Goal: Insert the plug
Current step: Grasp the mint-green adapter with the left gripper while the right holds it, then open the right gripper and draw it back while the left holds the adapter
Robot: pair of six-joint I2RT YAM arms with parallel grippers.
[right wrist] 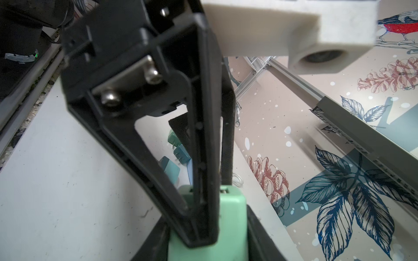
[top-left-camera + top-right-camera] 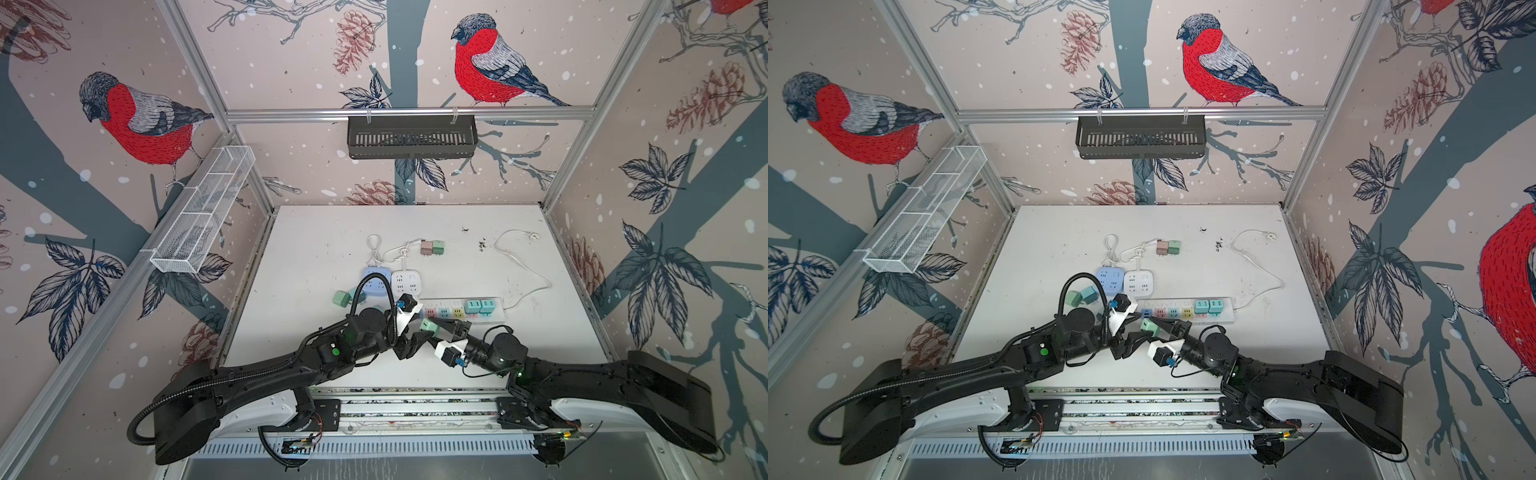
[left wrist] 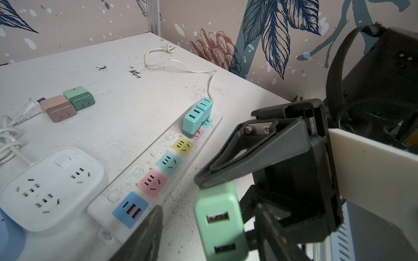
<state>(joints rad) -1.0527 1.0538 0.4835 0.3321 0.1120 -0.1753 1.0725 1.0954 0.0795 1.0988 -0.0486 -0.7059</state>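
The green plug (image 2: 429, 326) hangs in the air, just off the near long edge of the power strip (image 3: 126, 187), by its blue end. My right jaws are clamped tight on it. My left jaws stand apart around it (a gap shows on one side). Three sockets (image 3: 169, 163) in the middle are free. Two blue plugs (image 2: 480, 306) fill the far end. Bare surface (image 2: 540, 345) lies open on my right.

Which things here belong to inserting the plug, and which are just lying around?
In use: mint plug, held in the right gripper; left gripper open around it; long power strip.
Lying about: two seated blue plugs; pink-and-green plug pair; blue socket cube; white socket cube; loose teal plugs.
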